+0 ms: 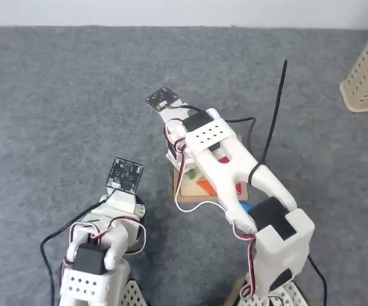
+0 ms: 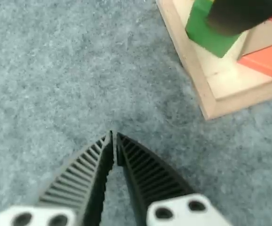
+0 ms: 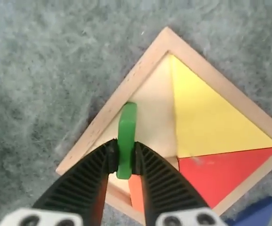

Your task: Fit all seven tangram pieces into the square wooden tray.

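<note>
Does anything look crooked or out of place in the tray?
The green piece stands on edge, pinched in the right claw over a bare part of the tray, while the yellow piece and red piece lie flat. A blue piece lies outside it.

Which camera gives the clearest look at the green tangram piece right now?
The right wrist view: the green piece stands on edge, clamped in the right pincer over the tray. The left wrist view shows its side, partly hidden behind a dark shape. In the high view the arm covers nearly all of it.
</note>
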### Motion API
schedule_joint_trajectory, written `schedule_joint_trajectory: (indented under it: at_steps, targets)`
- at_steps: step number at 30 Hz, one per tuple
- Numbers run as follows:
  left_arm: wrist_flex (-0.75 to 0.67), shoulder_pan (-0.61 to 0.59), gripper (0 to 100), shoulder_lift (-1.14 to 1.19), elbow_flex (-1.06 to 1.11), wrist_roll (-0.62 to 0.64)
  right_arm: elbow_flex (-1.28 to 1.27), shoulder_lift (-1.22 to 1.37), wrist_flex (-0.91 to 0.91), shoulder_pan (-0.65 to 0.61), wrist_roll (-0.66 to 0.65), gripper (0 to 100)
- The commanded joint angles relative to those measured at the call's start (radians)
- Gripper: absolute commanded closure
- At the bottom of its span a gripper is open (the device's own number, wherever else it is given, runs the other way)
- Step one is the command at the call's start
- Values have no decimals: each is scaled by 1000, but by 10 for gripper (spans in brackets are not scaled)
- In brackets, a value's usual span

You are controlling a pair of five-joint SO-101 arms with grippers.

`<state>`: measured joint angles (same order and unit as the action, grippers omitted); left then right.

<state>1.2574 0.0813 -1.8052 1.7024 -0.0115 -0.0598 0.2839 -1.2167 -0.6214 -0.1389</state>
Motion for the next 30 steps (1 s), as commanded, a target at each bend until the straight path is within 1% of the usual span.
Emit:
schedule_joint_trajectory:
  at_steps: [1,3,5,10,16,19,25,28,30]
  targets:
    - [6,-3,988,-20,-18,8,75,-12,-42,7,2,853]
    - [6,-3,988,-20,-18,8,80,-12,-50,10,-29,819]
    - [6,-3,988,-20,-18,8,78,-12,-48,10,-40,819]
    - [6,-3,988,-20,-18,8,77,-25,-33,47,-37,853]
    - [6,-3,988,-20,-18,8,14,-62,33,99,-38,853]
    - [6,-3,988,-20,-18,8,0,-70,65,99,-37,853]
    - [6,-3,988,-20,-18,8,-58,-62,202,99,-35,854]
    - [6,-3,988,-20,-18,8,-103,-73,228,101,-37,856]
    - [6,-3,988,-20,-18,8,-124,-111,214,104,-37,894]
